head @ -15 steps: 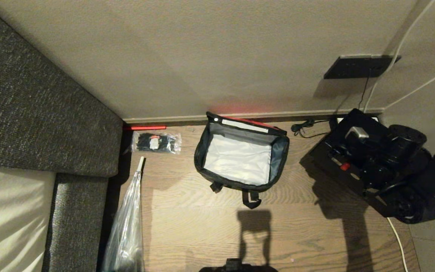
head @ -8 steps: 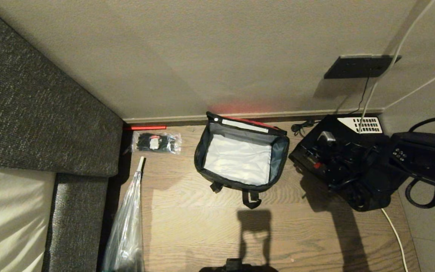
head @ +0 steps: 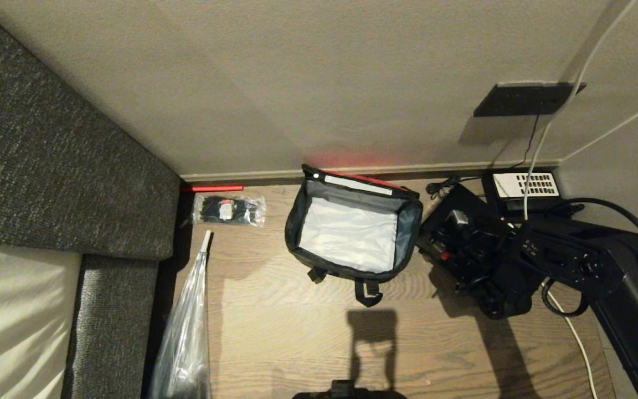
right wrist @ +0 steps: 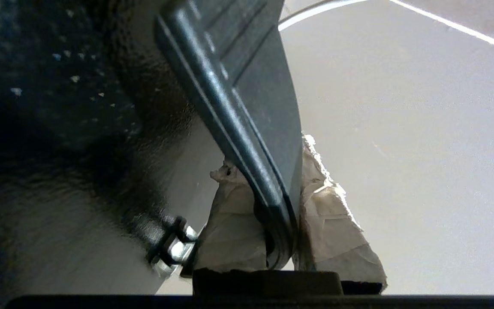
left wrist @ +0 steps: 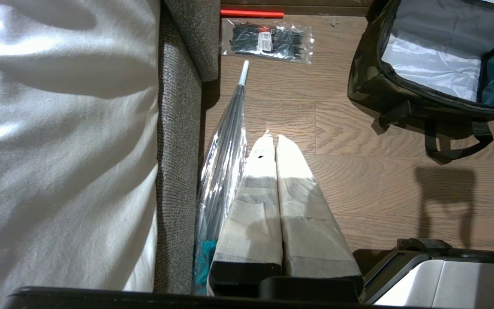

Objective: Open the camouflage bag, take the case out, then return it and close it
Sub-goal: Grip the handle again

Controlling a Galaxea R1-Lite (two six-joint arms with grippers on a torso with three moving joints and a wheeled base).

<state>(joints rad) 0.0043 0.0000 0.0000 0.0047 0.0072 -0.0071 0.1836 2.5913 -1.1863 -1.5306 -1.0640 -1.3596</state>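
A: Where is the case (right wrist: 238, 98) now?

B: Out of the bag, pinched edge-on between the padded fingers (right wrist: 230, 231) of the right gripper (head: 452, 244), just right of the camouflage bag (head: 352, 233) on the wooden floor (head: 297, 332). The jaws are clamped on its thin rim.

A: And the bag itself?

B: Open, standing close to the far wall (head: 297, 83), lid folded back against it with a strip of red lining showing. Inside I see only the pale silvery lining; nothing else lies in it.

A: So the case goes back in. How would you do that well?

B: I'd judge the case nearly as wide as the opening, so line its long side up with the bag's mouth first, bring it over the middle, then lower it flat without snagging the right rim or the handles on the near side.

A: The left gripper (left wrist: 272, 141)?

B: Closed and empty, parked over the floor near the sofa (left wrist: 178, 128), beside a folded umbrella (left wrist: 225, 141). A packet of black ties (head: 229, 209) lies well left of the bag.
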